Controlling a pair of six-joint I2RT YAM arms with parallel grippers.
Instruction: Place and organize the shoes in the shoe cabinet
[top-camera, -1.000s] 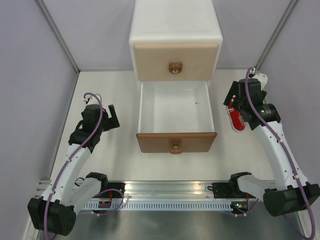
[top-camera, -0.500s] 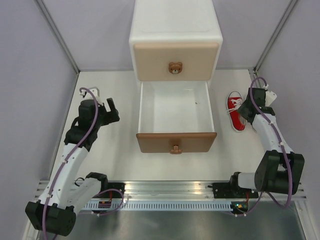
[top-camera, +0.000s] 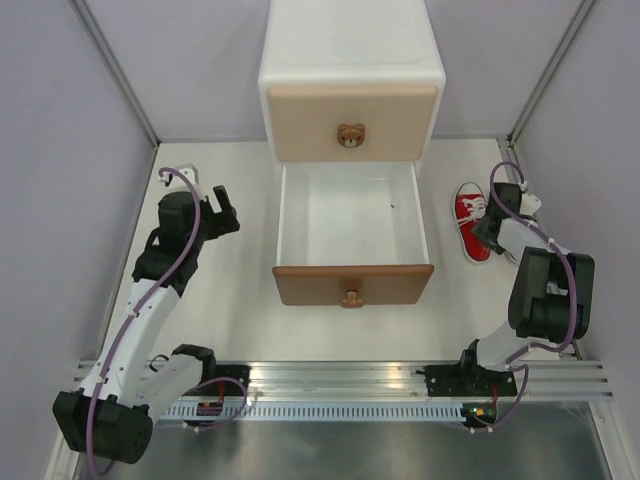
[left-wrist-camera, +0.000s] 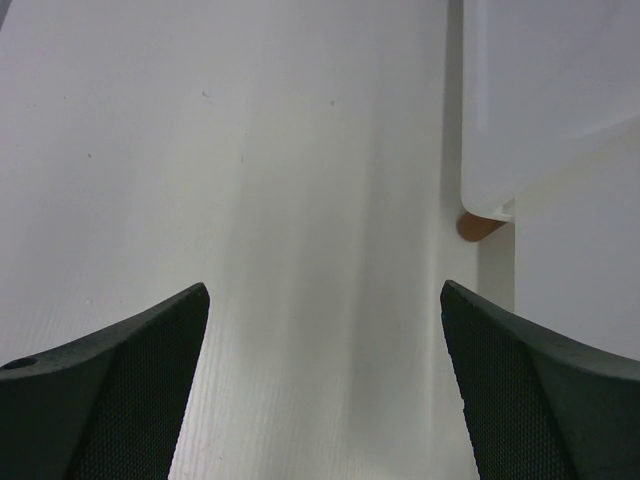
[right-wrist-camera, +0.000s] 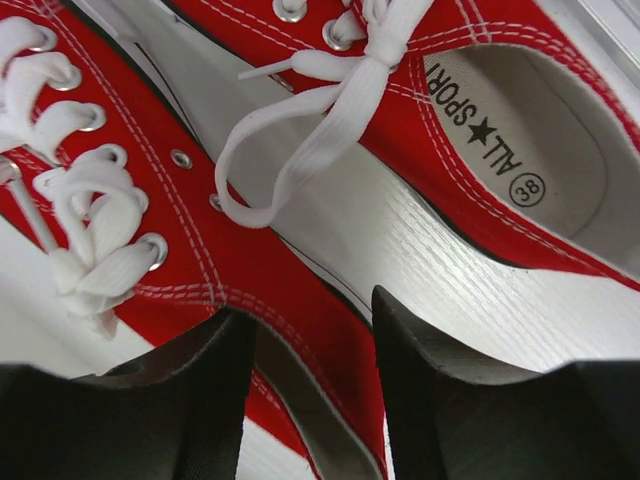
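The shoes we can find are red. In the top view, 1 red shoe (top-camera: 469, 218) lies on the table (top-camera: 230, 300) just right of the open lower drawer (top-camera: 350, 215) of the cabinet (top-camera: 350, 60), and the right claw (top-camera: 488, 228) sits low at its outer side. The arm covers whatever lies beyond it. The left claw (top-camera: 225, 208) hangs left of the drawer, well apart from it.

From the left wrist we see the left claw (left-wrist-camera: 325, 290) spread wide with nothing in it, only bare table (left-wrist-camera: 200, 150) below and a cabinet leg (left-wrist-camera: 478, 227) ahead to the right.

The right wrist shows what the top view hides: 2 red shoes side by side, the near shoe (right-wrist-camera: 200, 230) and the far shoe (right-wrist-camera: 480, 50), whose insole reads 38. The right claw (right-wrist-camera: 312, 320) straddles the near shoe's side wall at a narrow gap. We cannot tell whether its fingers (right-wrist-camera: 140, 410) press it.
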